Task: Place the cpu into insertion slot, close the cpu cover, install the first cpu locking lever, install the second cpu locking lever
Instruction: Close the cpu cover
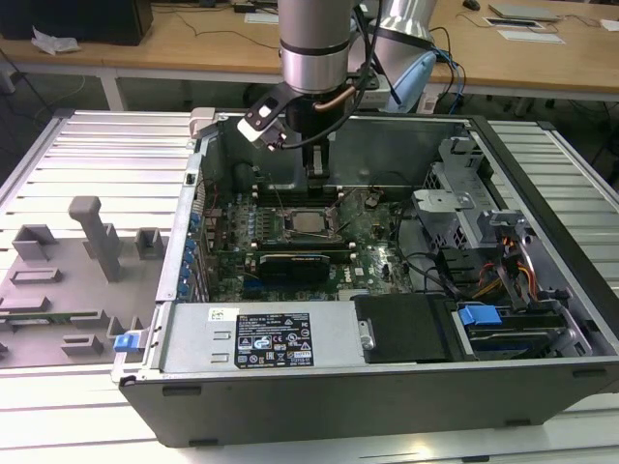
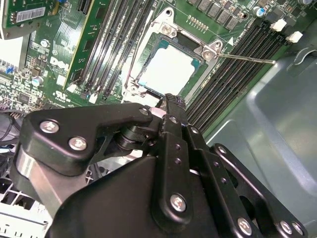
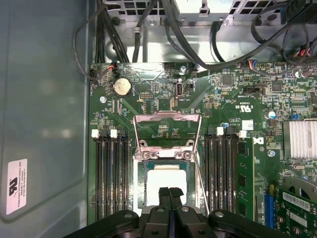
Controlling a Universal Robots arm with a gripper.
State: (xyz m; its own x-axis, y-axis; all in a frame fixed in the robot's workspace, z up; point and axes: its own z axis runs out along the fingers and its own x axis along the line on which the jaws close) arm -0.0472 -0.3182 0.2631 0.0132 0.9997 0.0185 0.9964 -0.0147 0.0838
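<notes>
cpu (image 3: 167,181) is seated in the insertion slot (image 3: 143,181), mid-frame in the exterior view. cpu cover (image 3: 167,115) is flipped open. Pincer (image 3: 170,194) is pinched closed, empty, just above the cpu's edge. Best bet: press the cover's free edge down squarely, off the chip, with locking lever (image 2: 247,58) kept clear.

You get bright, even light from overhead. The pale silvery square chip (image 3: 167,178) glares nearly white in both wrist views; soft reflections lie on the grey metal case wall (image 3: 44,99).

robotics lab: open pc case (image 1: 387,411) on slatted metal bench (image 1: 106,155), desks (image 1: 174,43) behind.
</notes>
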